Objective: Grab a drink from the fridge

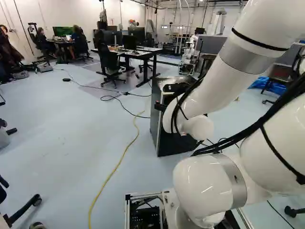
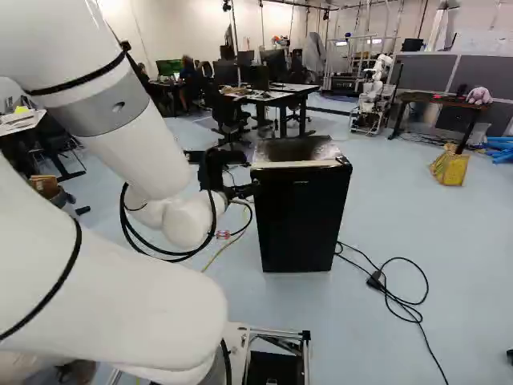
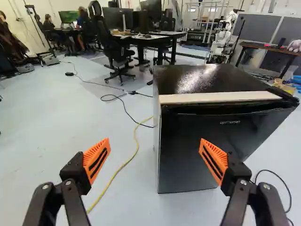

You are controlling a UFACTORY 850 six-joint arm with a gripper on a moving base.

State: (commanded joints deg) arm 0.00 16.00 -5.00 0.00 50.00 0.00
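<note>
Hand [image 3: 154, 143] released, mini fridge [image 3: 200, 80] shut.
If I approach misaligned, one orange pad [image 3: 217, 158] could shove it, missing the door [image 3: 193, 155].

We see a fridge [image 2: 300, 224] whose black top [image 3: 202, 77] is glossy, throwing back a bright patch of light; its smooth door [image 3: 202, 150] has a softer sheen. A pale strip [image 3: 218, 97] along the top's front edge looks matt. Our arm [image 1: 214, 90] is smooth, shiny white, with a dull grey, metallic-looking band [image 1: 245, 55]. The orange pads [image 3: 96, 161] are ribbed and rubbery-looking, the floor [image 1: 62, 143] smooth.
</note>
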